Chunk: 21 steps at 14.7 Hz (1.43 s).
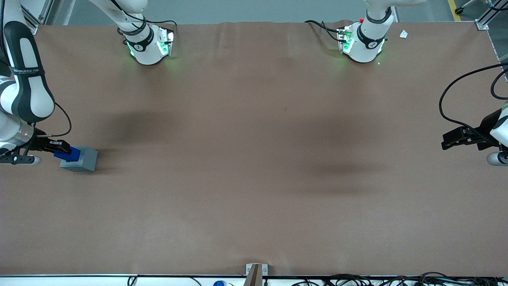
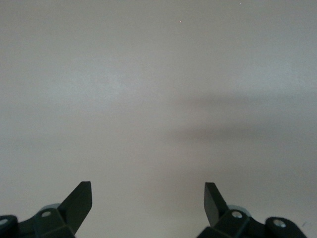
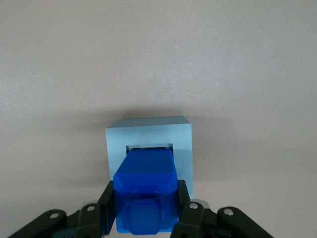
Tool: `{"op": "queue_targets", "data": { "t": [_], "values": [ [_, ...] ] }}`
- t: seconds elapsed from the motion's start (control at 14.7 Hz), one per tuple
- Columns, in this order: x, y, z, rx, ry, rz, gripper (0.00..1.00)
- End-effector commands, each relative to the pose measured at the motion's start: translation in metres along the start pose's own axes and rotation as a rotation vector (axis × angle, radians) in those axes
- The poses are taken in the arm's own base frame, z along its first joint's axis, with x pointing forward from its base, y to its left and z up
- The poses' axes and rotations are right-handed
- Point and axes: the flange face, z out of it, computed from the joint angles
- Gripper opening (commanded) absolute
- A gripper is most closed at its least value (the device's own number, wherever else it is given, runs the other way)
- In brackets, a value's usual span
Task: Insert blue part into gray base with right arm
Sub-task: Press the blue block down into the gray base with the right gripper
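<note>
The gray base [image 1: 81,159] rests on the brown table toward the working arm's end. The blue part [image 1: 68,154] leans tilted at the base's top, with its lower end at the recess. My right gripper [image 1: 59,150] is shut on the blue part, and the white right arm [image 1: 24,87] rises above it. In the right wrist view the blue part [image 3: 145,191] sits between the two black fingers [image 3: 106,206]. Its knob faces the camera. Its other end meets the square recess of the gray base [image 3: 148,136]. How deep it sits in the recess is hidden.
The two arm bases [image 1: 147,47] [image 1: 363,43] stand at the table's edge farthest from the front camera. The parked gripper [image 1: 462,139] hangs over the table's other end. A small bracket [image 1: 256,272] sits at the table edge nearest the front camera.
</note>
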Motion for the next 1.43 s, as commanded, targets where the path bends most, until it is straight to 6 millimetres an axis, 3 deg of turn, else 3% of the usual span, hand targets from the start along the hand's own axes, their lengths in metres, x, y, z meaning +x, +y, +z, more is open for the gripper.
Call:
{"op": "queue_targets", "data": {
  "t": [0.0, 0.54, 1.02, 1.36],
  "values": [
    [0.0008, -0.0051, 0.0268, 0.012, -0.003, -0.008, 0.16],
    [0.0013, -0.0040, 0.0320, 0.012, 0.000, -0.005, 0.18],
    [0.0002, -0.0035, 0.0302, 0.014, -0.006, 0.001, 0.70],
    [-0.0002, -0.0036, 0.0267, 0.017, -0.013, -0.002, 0.88]
  ]
}}
